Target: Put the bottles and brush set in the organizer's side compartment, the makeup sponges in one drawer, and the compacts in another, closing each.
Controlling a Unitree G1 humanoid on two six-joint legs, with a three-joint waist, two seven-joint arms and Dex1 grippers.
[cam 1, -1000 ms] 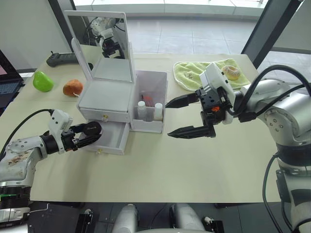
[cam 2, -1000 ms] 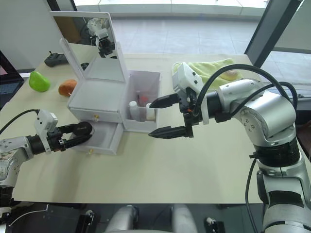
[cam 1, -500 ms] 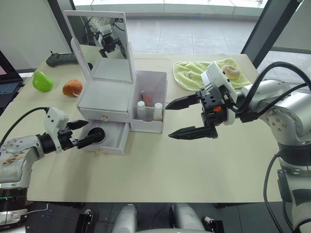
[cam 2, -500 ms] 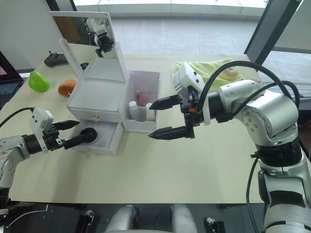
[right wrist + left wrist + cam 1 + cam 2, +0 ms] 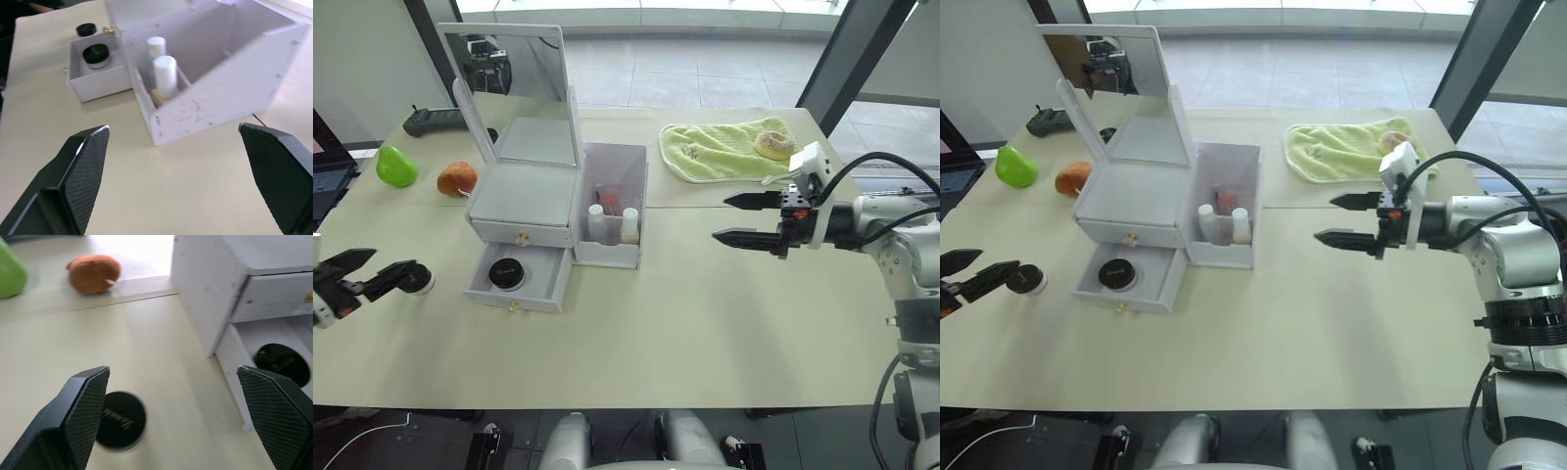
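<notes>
on table (image 5: 636,333), open lower drawer (image 5: 519,281) holds one compact (image 5: 507,272), side compartment (image 5: 613,217) two bottles (image 5: 613,220); both claws apart.

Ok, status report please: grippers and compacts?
Left gripper open, right gripper open. One round black compact in open lower drawer; second black compact on table.

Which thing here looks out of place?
One compact lies on the table, beside the open left gripper, while the other compact sits in the organizer's open lower drawer.
</notes>
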